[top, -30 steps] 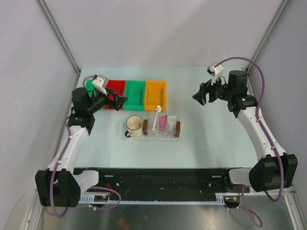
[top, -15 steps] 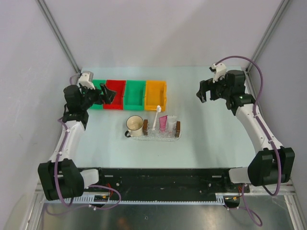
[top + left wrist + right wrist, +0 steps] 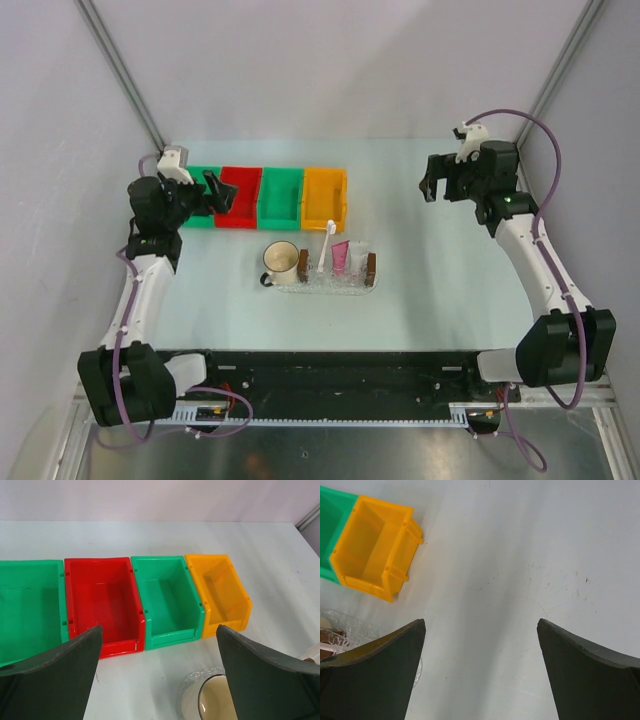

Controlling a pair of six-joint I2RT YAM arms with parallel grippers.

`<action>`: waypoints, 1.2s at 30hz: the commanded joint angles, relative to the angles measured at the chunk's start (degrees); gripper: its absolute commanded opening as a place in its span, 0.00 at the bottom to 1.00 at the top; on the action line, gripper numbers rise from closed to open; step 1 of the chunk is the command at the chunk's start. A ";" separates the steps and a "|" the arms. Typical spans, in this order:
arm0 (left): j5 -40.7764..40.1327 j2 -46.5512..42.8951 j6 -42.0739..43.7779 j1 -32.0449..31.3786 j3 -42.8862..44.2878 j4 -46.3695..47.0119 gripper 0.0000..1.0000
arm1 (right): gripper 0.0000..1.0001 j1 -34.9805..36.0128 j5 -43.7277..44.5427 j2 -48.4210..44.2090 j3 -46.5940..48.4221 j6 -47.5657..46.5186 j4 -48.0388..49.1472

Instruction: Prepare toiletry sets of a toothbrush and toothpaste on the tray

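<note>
The clear tray with a dark brown block at each short end lies at the table's middle. A white toothbrush leans across it, its head toward the orange bin. A pink toothpaste tube lies beside it, next to a white tube. My left gripper is open and empty, raised over the red bin. My right gripper is open and empty, raised at the far right, well away from the tray.
A cream mug stands at the tray's left end on a clear textured mat. Green, red, green and orange bins stand in a row behind; all show no contents. Bare table lies under my right gripper.
My left arm has moved slightly to the left, still over the bins. My right arm has drawn back to the far right. The tray's things have not moved.
</note>
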 commanded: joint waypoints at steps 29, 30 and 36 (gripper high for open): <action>-20.03 -7.22 13.25 -9.00 -4.44 6.15 1.00 | 1.00 0.24 7.09 -6.41 -1.99 -4.46 4.37; -20.03 -7.40 13.25 -9.00 -4.53 6.15 1.00 | 1.00 0.15 6.91 -6.50 -1.99 -4.46 4.63; -19.24 -7.57 13.16 -9.00 -5.06 6.15 1.00 | 1.00 -0.02 6.30 -6.94 -1.99 -4.64 4.28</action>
